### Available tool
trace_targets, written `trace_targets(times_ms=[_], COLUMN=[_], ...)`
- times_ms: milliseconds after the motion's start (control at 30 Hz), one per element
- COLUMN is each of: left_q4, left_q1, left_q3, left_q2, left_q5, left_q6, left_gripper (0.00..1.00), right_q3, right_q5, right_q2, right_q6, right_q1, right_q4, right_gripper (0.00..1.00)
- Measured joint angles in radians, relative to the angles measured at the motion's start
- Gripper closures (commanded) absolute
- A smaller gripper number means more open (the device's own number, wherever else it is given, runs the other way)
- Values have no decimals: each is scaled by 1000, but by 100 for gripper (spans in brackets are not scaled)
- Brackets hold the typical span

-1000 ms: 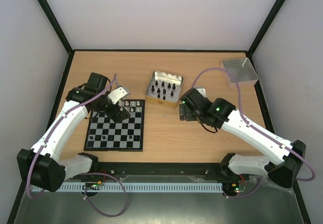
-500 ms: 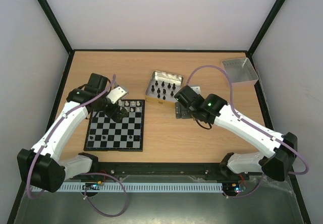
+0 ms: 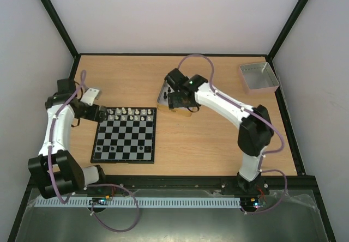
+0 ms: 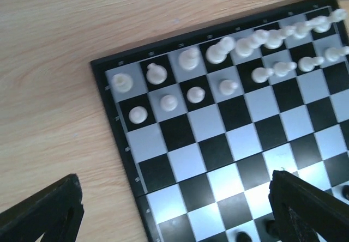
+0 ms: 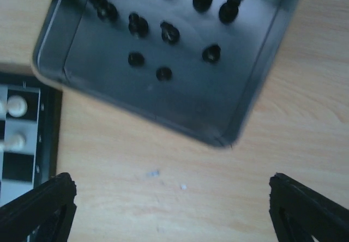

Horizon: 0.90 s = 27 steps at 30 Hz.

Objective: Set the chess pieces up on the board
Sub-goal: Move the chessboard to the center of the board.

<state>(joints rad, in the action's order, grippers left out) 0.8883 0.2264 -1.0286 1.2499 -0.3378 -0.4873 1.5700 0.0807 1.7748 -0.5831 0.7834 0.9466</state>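
Likely light, tippy chess pieces (image 5: 169, 32) in the tin (image 5: 191, 97) suit a mid-stem pinch; left fingers (image 4: 38, 212) and right fingers (image 5: 308, 206) spread, empty.

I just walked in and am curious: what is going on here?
Two arms are setting up chess. On the board, white pieces stand in the two far rows. The left pincer hovers open and empty near them. The right pincer, also open, hangs over the tin of black pieces.
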Motion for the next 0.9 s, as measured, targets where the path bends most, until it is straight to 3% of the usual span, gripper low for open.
trace_targets(times_ms=[167, 533, 900], left_q4=[8, 26, -46], left_q1=[143, 452, 470], left_q3=[-1, 10, 146], left_q2=[13, 191, 297], left_q5=[-23, -65, -39], left_q6=[-34, -139, -148], left_gripper=[14, 58, 63], right_q3=[141, 206, 145], right_q5=[-91, -175, -183], right_q2=[153, 212, 183], right_q6=[13, 19, 17], right_q1=[-109, -159, -155], right_q4=[-11, -12, -41], right_gripper=[13, 13, 13])
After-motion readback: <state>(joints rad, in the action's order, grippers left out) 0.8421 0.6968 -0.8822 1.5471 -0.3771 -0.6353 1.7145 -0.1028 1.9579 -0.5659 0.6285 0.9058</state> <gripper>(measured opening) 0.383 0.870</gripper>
